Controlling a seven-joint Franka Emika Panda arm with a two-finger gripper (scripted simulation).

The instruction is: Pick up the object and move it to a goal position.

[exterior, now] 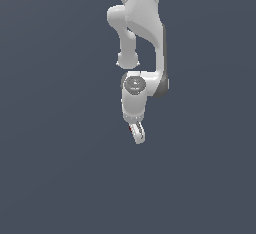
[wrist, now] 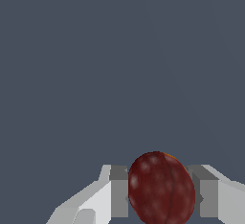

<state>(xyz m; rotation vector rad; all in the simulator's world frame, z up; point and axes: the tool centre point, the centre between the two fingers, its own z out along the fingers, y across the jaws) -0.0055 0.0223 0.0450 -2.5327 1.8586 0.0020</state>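
The object is a small dark red roundish blob (wrist: 161, 189). In the wrist view it sits between my two grey finger pads (wrist: 119, 192), which press on it from both sides. In the exterior view the white arm hangs down in the middle of the picture, and my gripper (exterior: 137, 134) is at its lower end. Only a thin sliver of the red object (exterior: 131, 127) shows beside the white fingers (exterior: 139, 135) there. The gripper is shut on the object.
A plain dark grey-blue surface (exterior: 55, 168) fills both views. No other objects, edges or goal marker show.
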